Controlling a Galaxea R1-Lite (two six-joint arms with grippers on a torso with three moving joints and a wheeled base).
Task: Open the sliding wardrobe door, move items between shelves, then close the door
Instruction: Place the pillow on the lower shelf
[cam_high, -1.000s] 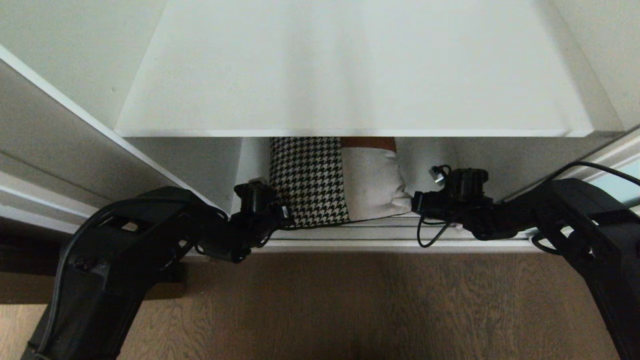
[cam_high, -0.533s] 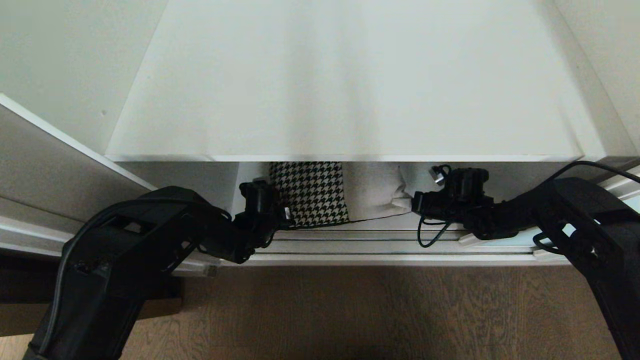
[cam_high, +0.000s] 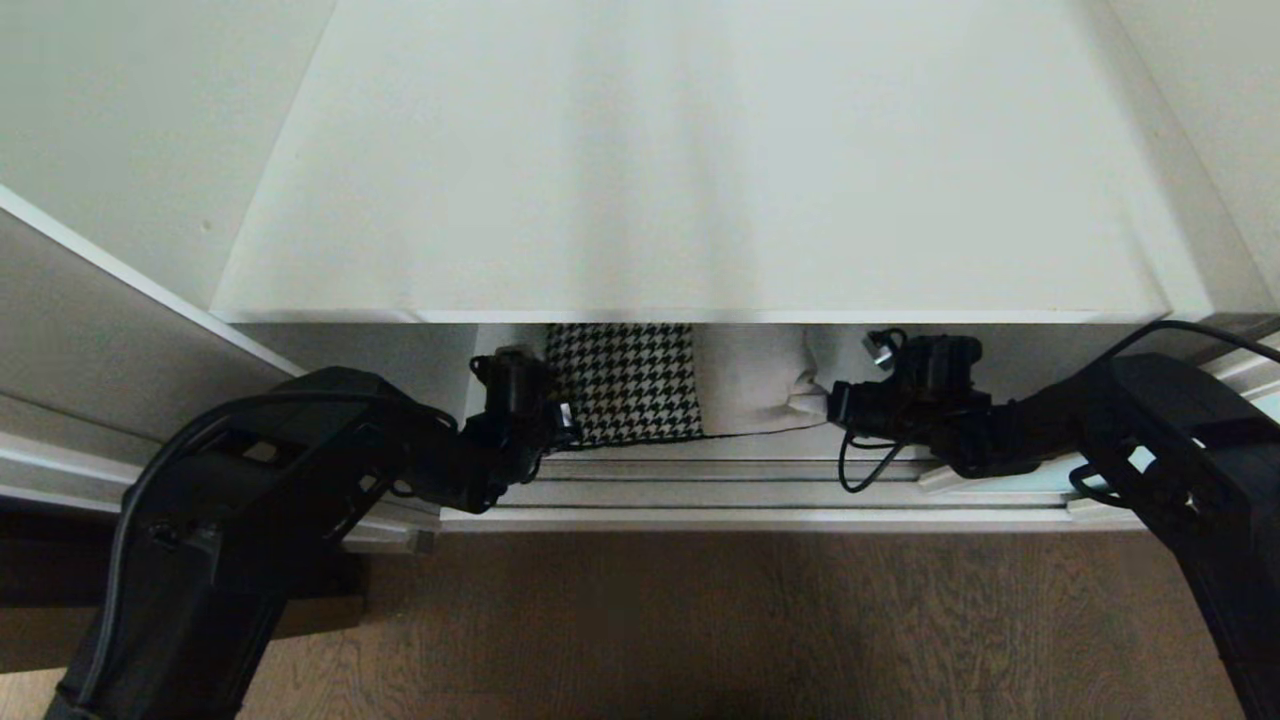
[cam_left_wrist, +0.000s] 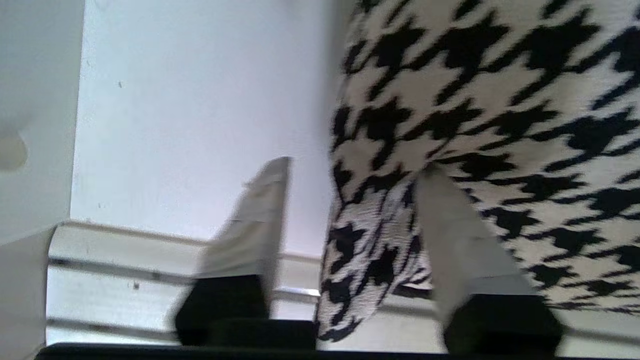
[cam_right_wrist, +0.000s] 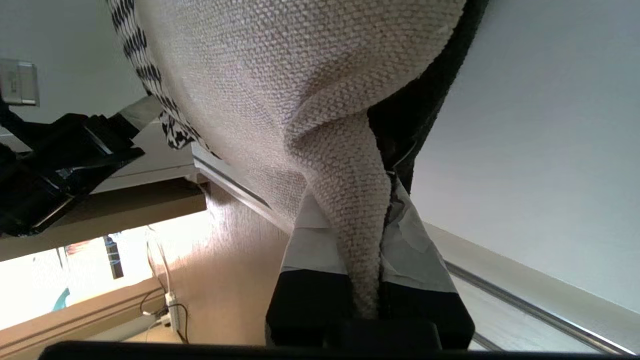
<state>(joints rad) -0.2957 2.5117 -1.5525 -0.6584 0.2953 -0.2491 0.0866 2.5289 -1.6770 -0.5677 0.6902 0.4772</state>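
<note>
Resting beneath the flat white shelf board (cam_high: 690, 200), the black-and-white houndstooth and plain cream textured cushion (cam_high: 750, 390) appears placed. Left pincer (cam_left_wrist: 350, 225) gapes around the houndstooth corner; right pincer (cam_right_wrist: 365, 255) pinches the cream corner; door closing judged outstanding.

Cushion partly hidden beneath the upper shelf (cam_high: 690, 200)

Lower shelf (cam_high: 470, 345): one cushion (cam_high: 625, 382), houndstooth and cream panels (cam_high: 745, 385) side by side.
</note>
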